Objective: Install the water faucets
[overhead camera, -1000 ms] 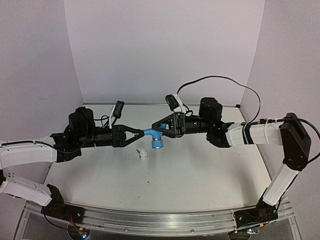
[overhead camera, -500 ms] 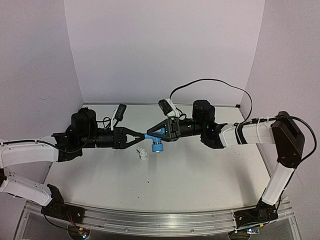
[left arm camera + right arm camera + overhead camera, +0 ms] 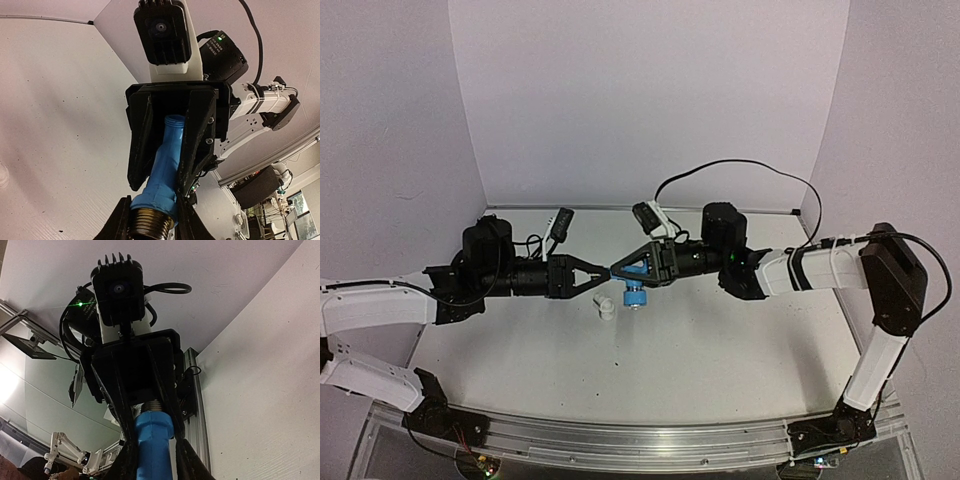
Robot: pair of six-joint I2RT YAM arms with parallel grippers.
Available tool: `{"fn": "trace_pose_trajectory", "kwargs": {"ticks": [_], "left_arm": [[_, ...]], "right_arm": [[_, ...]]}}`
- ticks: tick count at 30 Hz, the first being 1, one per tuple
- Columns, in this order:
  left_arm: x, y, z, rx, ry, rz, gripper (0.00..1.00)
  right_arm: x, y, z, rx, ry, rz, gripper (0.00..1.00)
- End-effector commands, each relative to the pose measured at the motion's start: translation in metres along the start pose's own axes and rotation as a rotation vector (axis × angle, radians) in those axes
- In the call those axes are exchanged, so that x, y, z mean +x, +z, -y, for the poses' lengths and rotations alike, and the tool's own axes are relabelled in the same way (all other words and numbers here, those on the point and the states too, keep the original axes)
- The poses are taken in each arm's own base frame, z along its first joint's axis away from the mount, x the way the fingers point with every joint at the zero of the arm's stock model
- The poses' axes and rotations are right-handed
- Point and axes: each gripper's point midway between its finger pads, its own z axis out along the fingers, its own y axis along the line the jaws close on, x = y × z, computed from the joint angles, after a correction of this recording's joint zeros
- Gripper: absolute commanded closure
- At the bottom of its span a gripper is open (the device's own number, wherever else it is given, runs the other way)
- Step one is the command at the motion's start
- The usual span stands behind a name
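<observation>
surface: white table (image 3: 710, 350) | lying on it: small white fitting (image 3: 606, 307) | place: just left of table's middle

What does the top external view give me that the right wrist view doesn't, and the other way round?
Only top external: the white fitting lying on the table beside the round end of the blue tap, apart from both grippers. Only right wrist: the tap's threaded neck, pinched by the left gripper. Both: the blue tap held off the table between the left gripper and the right gripper, which meet tip to tip.
</observation>
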Motion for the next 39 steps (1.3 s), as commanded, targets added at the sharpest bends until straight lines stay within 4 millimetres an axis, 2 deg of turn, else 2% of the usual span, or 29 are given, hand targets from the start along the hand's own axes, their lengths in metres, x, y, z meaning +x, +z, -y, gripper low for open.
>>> {"fn": "trace_pose_trajectory", "kwargs": {"ticks": [1,3,7,12,14,17,18,20,21,23,25,27,30,32,39], "left_arm": [[-0.033,-0.009,0.027,0.048,0.068,0.112,1.00],[-0.035,-0.010,0.028,0.048,0.067,0.117,1.00],[-0.037,-0.011,0.030,0.051,0.067,0.123,1.00],[-0.037,-0.009,0.029,0.047,0.070,0.114,0.98],[-0.036,-0.010,0.024,0.017,0.071,0.114,0.81],[-0.034,-0.014,0.002,-0.097,0.046,0.129,0.37],[-0.035,-0.016,-0.008,-0.152,0.034,0.136,0.30],[-0.034,-0.020,-0.034,-0.296,0.001,0.139,0.21],[-0.032,-0.026,-0.053,-0.407,-0.027,0.139,0.19],[-0.024,-0.037,-0.092,-0.631,-0.080,0.117,0.17],[-0.015,-0.044,-0.116,-0.786,-0.105,0.062,0.16],[-0.004,-0.039,-0.129,-0.845,-0.116,-0.013,0.16],[0.009,-0.027,-0.139,-0.852,-0.150,-0.076,0.17],[0.015,-0.020,-0.143,-0.846,-0.175,-0.101,0.16],[0.021,0.000,-0.154,-0.856,-0.231,-0.130,0.16]], "right_arm": [[0.001,0.006,-0.012,-0.051,-0.036,-0.017,0.70],[0.002,0.006,-0.011,-0.052,-0.033,-0.021,0.75],[0.003,0.006,-0.010,-0.053,-0.033,-0.019,1.00],[-0.005,0.003,-0.013,-0.026,-0.074,0.030,1.00],[-0.008,-0.002,-0.006,0.025,-0.085,0.058,1.00],[-0.013,-0.018,0.029,0.222,-0.064,0.115,1.00],[-0.014,-0.026,0.042,0.311,-0.069,0.123,1.00],[-0.002,-0.056,0.089,0.631,-0.062,0.090,1.00],[-0.007,-0.078,0.110,0.815,-0.093,0.110,1.00],[0.007,-0.132,0.146,1.169,-0.104,0.054,1.00],[0.009,-0.179,0.160,1.440,-0.163,0.037,1.00],[0.016,-0.200,0.165,1.552,-0.213,-0.019,1.00],[0.025,-0.208,0.166,1.588,-0.240,-0.109,1.00],[0.031,-0.206,0.165,1.566,-0.240,-0.135,1.00],[0.035,-0.167,0.155,1.334,-0.230,-0.159,1.00]]}}
